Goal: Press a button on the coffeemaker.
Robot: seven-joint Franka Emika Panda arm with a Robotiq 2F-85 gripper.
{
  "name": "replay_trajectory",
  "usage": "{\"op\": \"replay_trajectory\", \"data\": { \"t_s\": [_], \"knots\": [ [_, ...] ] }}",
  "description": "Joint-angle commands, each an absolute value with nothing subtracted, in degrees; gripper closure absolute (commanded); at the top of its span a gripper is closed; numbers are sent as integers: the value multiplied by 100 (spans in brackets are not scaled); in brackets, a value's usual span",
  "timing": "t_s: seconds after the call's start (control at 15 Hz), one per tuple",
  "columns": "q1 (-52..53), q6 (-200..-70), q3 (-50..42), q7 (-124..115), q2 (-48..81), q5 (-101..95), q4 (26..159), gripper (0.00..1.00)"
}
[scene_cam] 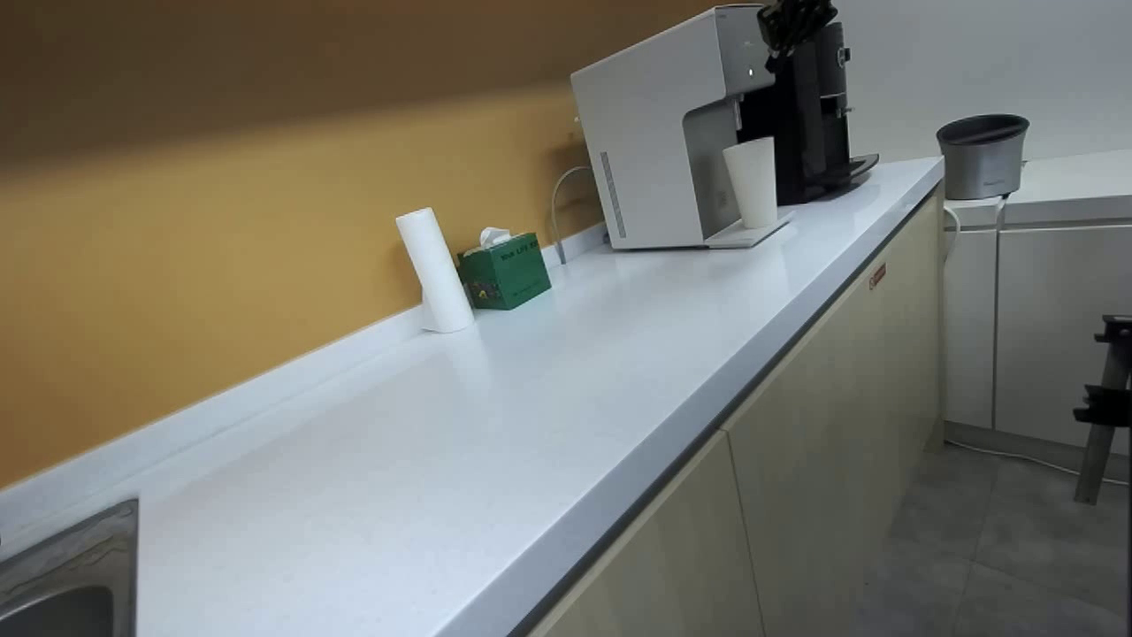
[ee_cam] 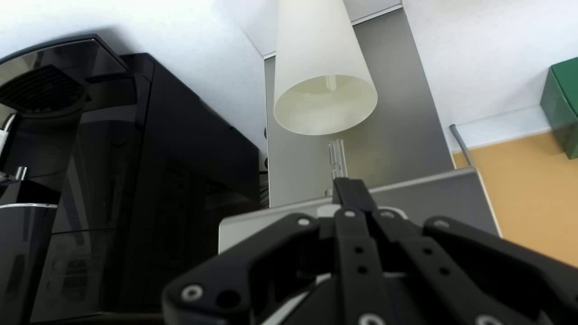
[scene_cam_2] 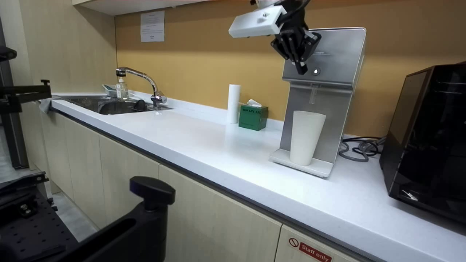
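Note:
A tall grey dispensing machine [scene_cam: 650, 141] stands on the counter; it also shows in an exterior view [scene_cam_2: 336, 54] and the wrist view [ee_cam: 442, 198]. Its upper front has a round lit button [scene_cam_2: 316, 71]. A white cup [scene_cam_2: 306, 138] stands upright on its base under the clear spout [scene_cam_2: 313, 94]; the cup also shows in the wrist view [ee_cam: 320, 49]. My gripper [scene_cam_2: 301, 69] is shut and empty, fingertips together, pointing down beside the button. It also shows in the wrist view [ee_cam: 354, 183], where it hides the button. Contact with the panel cannot be told.
A glossy black machine [scene_cam_2: 433, 145] stands beside the grey one, also in the wrist view [ee_cam: 180, 167]. A green tissue box [scene_cam_2: 253, 117] and white paper roll [scene_cam_2: 233, 103] stand by the wall. A sink [scene_cam_2: 87, 103] lies at the counter's far end.

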State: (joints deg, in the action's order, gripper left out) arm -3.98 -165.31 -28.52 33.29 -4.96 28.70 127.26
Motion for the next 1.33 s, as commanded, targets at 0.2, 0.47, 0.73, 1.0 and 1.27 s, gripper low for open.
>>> {"op": "replay_trajectory", "data": {
  "t_s": [0.2, 0.47, 0.73, 1.0, 1.27],
  "knots": [
    [-330, -16544, -2935, 4175, -246, 3631, 12357, 100],
    [-355, -16547, -2915, 4517, -82, 4075, 12163, 100],
    [-390, -16519, -2891, 4757, 117, 4391, 11984, 100],
    [-421, -16493, -2870, 4893, 298, 4598, 11842, 100],
    [-442, -16463, -2857, 4990, 426, 4759, 11724, 100]
  ]
}}
